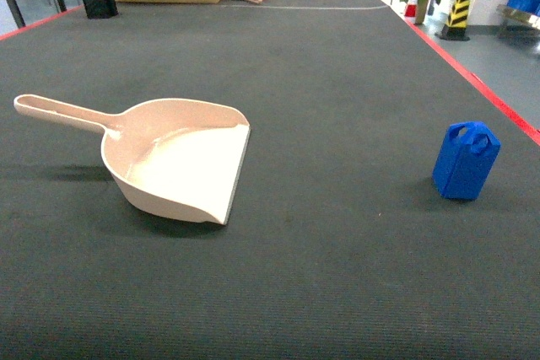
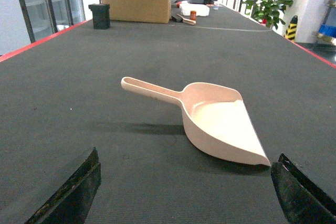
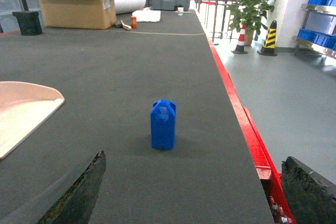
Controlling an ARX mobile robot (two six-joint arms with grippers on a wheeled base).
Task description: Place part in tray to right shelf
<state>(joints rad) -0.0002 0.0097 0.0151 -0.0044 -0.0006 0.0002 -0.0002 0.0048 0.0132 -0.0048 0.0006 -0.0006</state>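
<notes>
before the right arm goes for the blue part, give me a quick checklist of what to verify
1. Part standing upright on the mat, apart from everything else: ok.
2. Right gripper open, jaws spread wide with the part ahead between them: ok.
3. Tray empty, resting on the mat with its open lip facing the part's side: ok.
4. Left gripper open and lined up behind the tray, holding nothing: ok.
5. Clear mat between part and tray: ok.
6. Part's margin from the red table edge: it stands nearer that edge than the tray, but how much room is left: cannot tell.
</notes>
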